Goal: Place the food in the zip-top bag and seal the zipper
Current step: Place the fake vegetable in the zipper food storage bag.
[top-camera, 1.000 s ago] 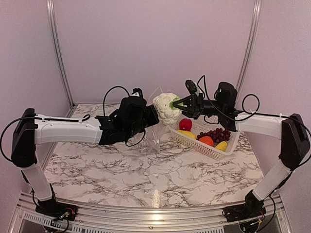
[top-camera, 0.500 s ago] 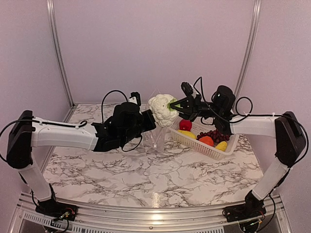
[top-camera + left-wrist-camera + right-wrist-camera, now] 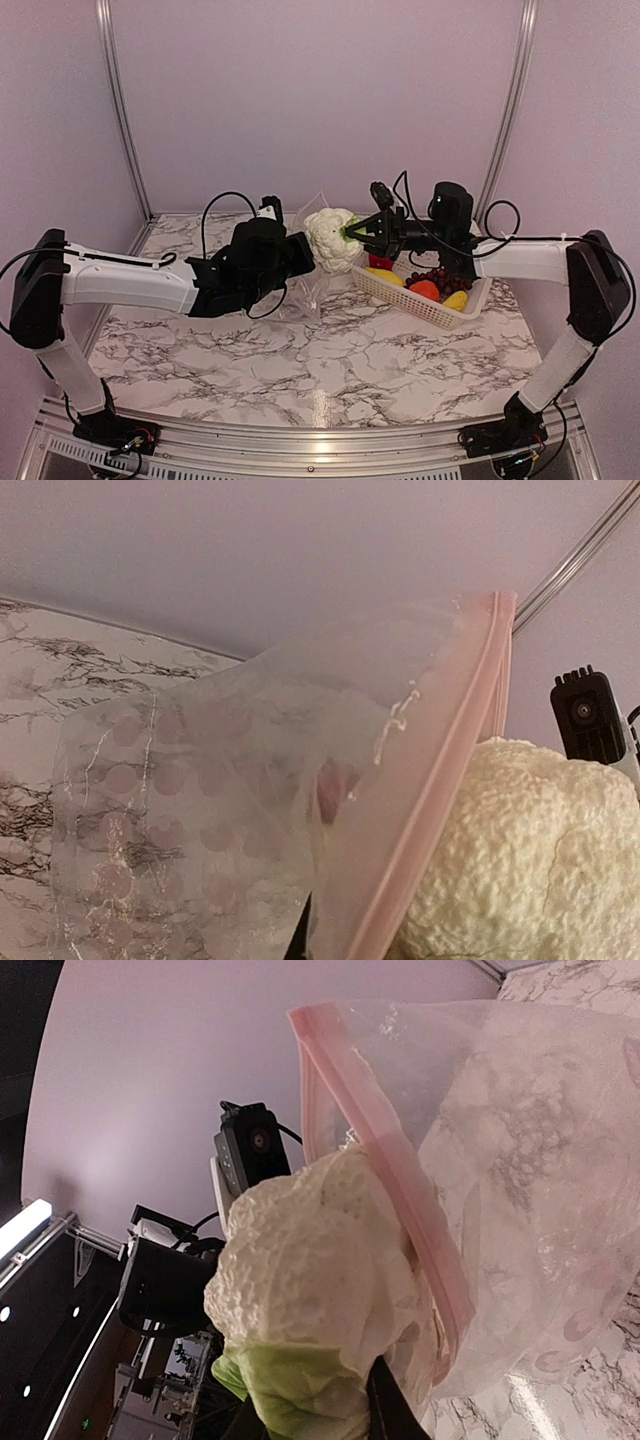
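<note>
My left gripper is shut on the clear zip-top bag and holds it up off the table, mouth toward the right. The bag's pink zipper strip runs along the mouth edge and also shows in the right wrist view. My right gripper is shut on the green leaf end of the white cauliflower and holds it against the bag's mouth. The cauliflower fills the right wrist view, and it lies just past the zipper in the left wrist view.
A white perforated basket stands on the marble table at the right, holding a red pepper, yellow pieces, an orange piece and dark purple grapes. The enclosure wall is close behind.
Both arms have shifted left and lower. The cauliflower moved slightly lower and is still at the bag's mouth.
</note>
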Action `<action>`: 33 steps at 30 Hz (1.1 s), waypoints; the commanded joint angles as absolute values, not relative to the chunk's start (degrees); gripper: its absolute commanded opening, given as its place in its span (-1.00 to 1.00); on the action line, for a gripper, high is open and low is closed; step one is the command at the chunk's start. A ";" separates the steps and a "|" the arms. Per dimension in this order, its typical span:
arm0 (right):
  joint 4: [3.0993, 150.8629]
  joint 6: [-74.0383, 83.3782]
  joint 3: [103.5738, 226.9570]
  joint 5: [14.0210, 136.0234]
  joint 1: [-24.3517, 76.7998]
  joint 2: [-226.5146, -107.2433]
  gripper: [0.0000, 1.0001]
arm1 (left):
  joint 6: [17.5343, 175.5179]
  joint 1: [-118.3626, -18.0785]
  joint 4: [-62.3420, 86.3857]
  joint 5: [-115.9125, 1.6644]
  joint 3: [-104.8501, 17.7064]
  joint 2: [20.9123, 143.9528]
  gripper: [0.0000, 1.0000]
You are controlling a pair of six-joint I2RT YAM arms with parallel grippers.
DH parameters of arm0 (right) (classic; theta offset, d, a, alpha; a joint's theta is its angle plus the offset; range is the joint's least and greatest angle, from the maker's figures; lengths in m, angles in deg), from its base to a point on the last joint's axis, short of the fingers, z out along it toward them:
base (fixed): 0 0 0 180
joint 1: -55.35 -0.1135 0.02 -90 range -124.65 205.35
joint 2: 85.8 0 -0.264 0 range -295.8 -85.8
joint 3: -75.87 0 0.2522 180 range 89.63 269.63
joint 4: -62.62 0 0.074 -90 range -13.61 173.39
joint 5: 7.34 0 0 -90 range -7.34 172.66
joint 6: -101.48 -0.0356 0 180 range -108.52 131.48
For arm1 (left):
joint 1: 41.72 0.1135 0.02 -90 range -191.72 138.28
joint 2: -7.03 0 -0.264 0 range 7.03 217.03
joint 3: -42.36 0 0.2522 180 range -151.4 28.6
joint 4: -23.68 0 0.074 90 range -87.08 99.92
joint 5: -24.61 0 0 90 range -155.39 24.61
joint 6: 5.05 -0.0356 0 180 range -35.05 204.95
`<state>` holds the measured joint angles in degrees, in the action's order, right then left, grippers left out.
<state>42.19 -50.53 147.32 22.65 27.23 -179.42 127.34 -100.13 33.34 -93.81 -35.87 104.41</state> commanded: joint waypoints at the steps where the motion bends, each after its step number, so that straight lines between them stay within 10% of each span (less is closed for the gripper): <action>1: 55.14 -42.91 148.31 27.93 27.36 -179.95 -1.00 | 128.39 -101.31 32.89 -98.71 -39.81 102.82 -1.00; 27: 61.06 -40.76 153.86 32.45 24.49 -182.64 -1.00 | 123.79 -102.63 28.80 -84.78 -50.60 112.05 -1.00; 33: 41.54 -52.53 147.71 27.61 26.86 -182.68 -0.64 | 126.00 -102.63 28.15 -85.23 -49.34 111.31 -1.00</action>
